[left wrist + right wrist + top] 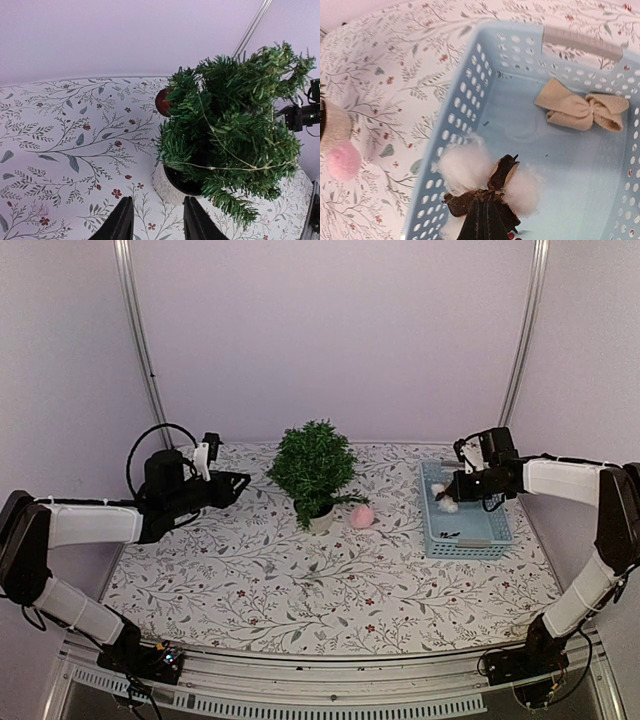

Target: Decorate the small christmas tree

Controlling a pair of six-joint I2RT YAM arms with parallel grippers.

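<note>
One table (300, 580): small christmas tree (313, 465) stands mid-table toward the back, reachable from both sides. Blue basket (480, 540) to its right keeps the loose decorations together. Left gripper (155, 222) spread, empty, aimed at the pot, probably on standby. Right gripper (485, 210) pressed together, pinching a fluffy ornament (465, 167) inside the basket; looks like pickup. Pink pompom (362, 516) lies beside the pot. Red ball (163, 101) hangs on the tree.
</note>
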